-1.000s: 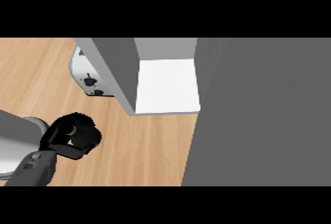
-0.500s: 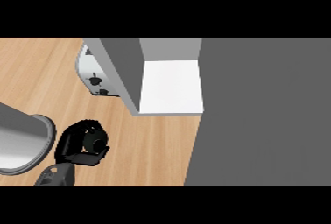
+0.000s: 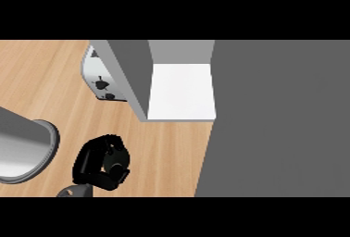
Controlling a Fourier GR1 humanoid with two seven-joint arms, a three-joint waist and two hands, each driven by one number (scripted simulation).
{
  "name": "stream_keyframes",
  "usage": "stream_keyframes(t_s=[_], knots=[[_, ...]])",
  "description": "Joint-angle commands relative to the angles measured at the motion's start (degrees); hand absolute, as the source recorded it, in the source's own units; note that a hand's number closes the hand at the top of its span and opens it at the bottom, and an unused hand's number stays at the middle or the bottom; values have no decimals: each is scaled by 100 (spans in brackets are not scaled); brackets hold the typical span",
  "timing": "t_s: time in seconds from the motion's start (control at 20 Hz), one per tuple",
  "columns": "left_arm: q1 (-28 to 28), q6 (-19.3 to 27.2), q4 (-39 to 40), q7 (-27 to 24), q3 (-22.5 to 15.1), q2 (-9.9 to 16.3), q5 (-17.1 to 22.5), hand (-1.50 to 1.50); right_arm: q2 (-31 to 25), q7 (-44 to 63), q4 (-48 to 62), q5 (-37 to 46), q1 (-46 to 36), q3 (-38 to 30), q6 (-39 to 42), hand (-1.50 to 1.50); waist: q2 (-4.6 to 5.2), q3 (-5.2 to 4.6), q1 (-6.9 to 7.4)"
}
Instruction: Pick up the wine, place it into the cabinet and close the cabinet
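No wine bottle shows anywhere in this view. The cabinet [image 3: 130, 74] stands open at the top middle, and its white shelf [image 3: 182, 92] is bare. A broad grey panel [image 3: 280, 115], apparently the cabinet's door, fills the right side. My left hand [image 3: 103, 163] is low over the wooden counter [image 3: 41, 83], below and left of the shelf. Its fingers are curled, with nothing visible inside them. A large grey metal object stands at the left edge. My right hand is out of sight.
A silver toaster [image 3: 101, 76] stands on the counter against the cabinet's left wall. Bare wood stretches between the hand and the shelf's front edge [image 3: 179, 119]. The grey panel blocks everything to the right.
The black hand has slid right and toward the lower edge, staying curled. The grey metal object has stayed at the left edge.
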Motion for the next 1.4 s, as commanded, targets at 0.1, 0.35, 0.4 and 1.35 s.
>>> stream_keyframes(t_s=[0.1, 0.35, 0.4, 1.35], knots=[[689, 77, -1365, 819, -644, -277, 110, 150, -153, 496, -980, 325, 128, -68, 4, -150, 41, -25, 11], [669, 847, -2068, 1363, -1364, -371, 442, 150, -367, 531, -1418, 521, 428, 264, -179, -150, 22, -31, -89], [1082, 899, -2331, 1351, -1445, -372, 239, 150, -124, 309, -1076, 734, 310, 494, -285, -150, 27, -29, -34], [-459, 3122, -1959, 1816, -2004, -374, 14, 150, -815, -359, -1300, -23, 1000, 63, -147, -150, 68, -27, -97]])
